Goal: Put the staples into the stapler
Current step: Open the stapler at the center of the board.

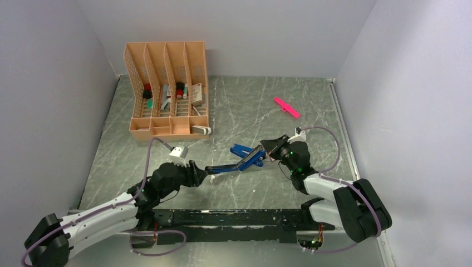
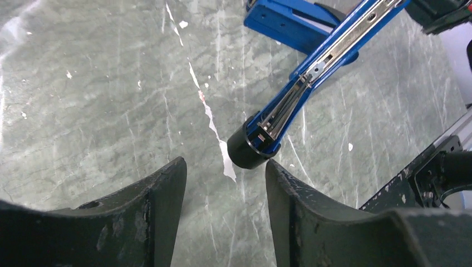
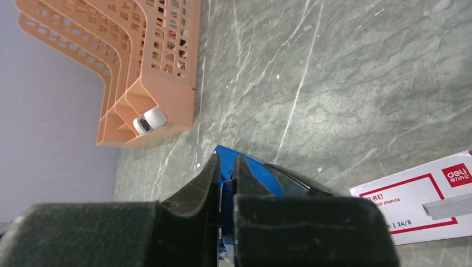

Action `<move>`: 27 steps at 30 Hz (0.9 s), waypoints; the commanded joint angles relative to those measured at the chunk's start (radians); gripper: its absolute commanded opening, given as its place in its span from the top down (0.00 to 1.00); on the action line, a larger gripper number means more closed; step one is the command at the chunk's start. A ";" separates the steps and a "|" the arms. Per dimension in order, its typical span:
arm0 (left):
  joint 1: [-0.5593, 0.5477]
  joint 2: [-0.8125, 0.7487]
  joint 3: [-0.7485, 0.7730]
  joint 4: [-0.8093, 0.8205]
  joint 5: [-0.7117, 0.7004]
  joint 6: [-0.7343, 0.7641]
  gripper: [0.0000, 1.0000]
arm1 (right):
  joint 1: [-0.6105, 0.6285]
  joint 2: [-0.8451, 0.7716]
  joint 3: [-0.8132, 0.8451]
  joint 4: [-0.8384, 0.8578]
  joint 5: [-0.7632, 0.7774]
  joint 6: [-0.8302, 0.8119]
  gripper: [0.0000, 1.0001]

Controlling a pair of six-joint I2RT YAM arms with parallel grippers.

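Right tool [image 3: 225,167] clamped on the blue stapler [image 2: 295,97]; left tool [image 1: 205,173] apart, just beside the stapler's open black-capped end.

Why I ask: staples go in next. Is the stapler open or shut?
Open: the stapler lies spread apart, its magazine channel exposed.

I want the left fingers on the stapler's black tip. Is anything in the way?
Nothing visible. The left fingers are open, and the black tip of the stapler lies just ahead of their gap, with only table surface between.
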 commanded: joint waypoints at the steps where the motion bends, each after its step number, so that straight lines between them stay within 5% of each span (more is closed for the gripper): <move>1: 0.006 -0.046 0.003 -0.033 -0.060 -0.007 0.39 | -0.013 0.010 -0.010 0.029 0.032 -0.040 1.00; 8: 0.006 -0.070 0.113 -0.054 -0.086 0.131 0.37 | -0.014 -0.010 -0.018 0.026 0.012 -0.045 1.00; 16: 0.006 0.155 0.299 0.059 -0.020 0.411 0.39 | -0.013 -0.005 -0.024 0.057 -0.041 -0.042 1.00; 21: -0.004 0.387 0.392 0.051 0.101 0.449 0.46 | -0.014 0.024 -0.026 0.089 -0.068 -0.035 1.00; 27: -0.048 0.470 0.339 0.095 0.076 0.429 0.47 | -0.013 0.035 -0.026 0.096 -0.079 -0.034 1.00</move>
